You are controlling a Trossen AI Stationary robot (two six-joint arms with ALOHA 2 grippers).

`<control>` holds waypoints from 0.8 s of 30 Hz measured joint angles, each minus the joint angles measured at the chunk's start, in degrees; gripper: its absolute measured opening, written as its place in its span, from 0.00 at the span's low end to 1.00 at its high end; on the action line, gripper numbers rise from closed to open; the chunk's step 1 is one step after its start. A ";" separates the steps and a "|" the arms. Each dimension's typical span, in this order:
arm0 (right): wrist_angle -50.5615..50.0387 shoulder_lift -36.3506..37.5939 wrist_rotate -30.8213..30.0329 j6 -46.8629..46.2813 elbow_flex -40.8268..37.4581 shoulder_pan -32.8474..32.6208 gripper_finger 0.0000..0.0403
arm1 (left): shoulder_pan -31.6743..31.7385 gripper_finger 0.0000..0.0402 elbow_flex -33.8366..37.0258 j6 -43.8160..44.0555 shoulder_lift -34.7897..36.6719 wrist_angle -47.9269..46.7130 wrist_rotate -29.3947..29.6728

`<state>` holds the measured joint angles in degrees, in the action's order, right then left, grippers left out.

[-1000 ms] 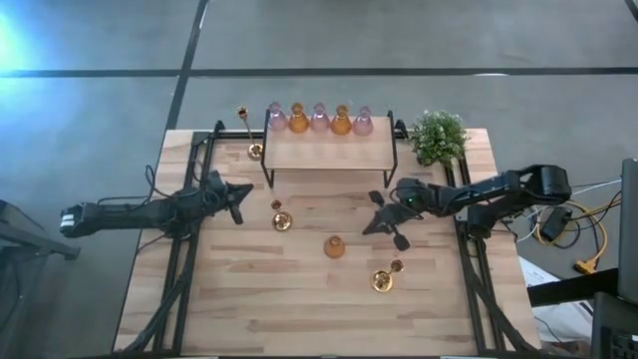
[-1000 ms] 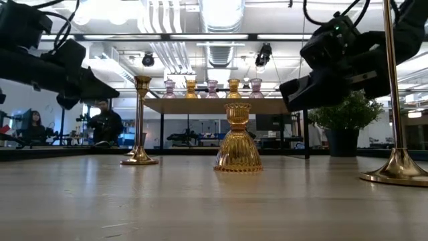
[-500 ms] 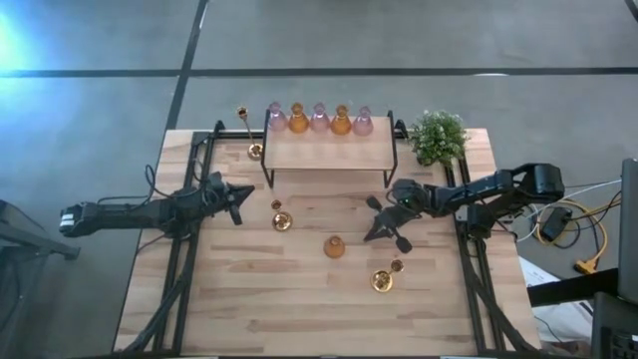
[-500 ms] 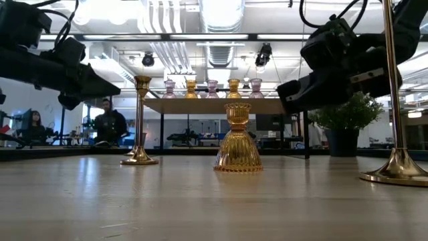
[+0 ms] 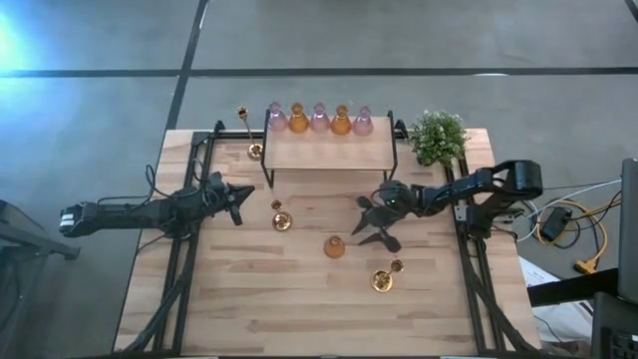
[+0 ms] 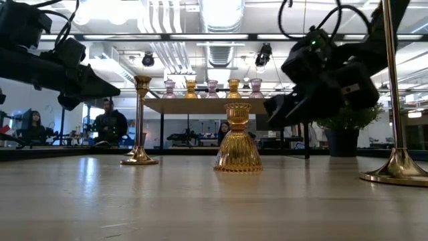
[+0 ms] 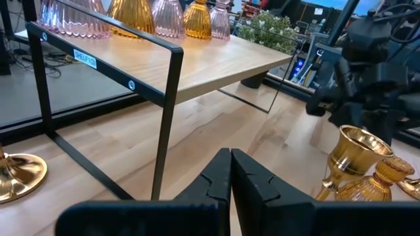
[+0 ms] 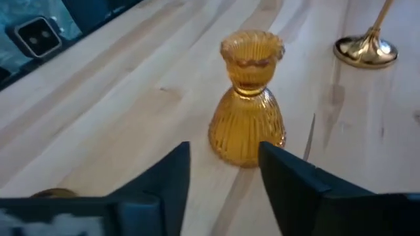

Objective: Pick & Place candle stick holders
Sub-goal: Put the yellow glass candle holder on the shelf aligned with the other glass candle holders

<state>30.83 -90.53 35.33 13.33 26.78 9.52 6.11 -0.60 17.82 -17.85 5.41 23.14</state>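
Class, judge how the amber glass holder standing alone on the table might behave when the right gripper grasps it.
The amber glass holder looks rigid and probably fragile. Its ribbed, flared body may slip between the open right gripper fingers. Its wide base suggests little tipping.

Two thin black arms are seen, each made of rounded joints with black cables looped along them. The left gripper [image 7: 230, 183] is made of two flat black fingers with notched edges. The right gripper [image 8: 223, 177] is made of two wide black fingers.
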 joint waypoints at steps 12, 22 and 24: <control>0.04 -9.69 0.72 -2.02 10.37 0.00 0.66 | 0.02 0.03 0.00 -0.03 0.00 0.04 0.03; 1.28 -14.86 1.37 -4.01 14.89 -1.80 0.67 | 0.02 0.03 0.00 -0.03 0.00 0.04 0.03; 3.36 -15.61 2.11 -5.46 15.04 -2.34 0.66 | 0.00 0.03 0.00 -0.03 0.00 0.04 0.03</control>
<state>34.19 -106.14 37.44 7.87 41.82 7.18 6.11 -0.60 17.78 -17.85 5.45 23.18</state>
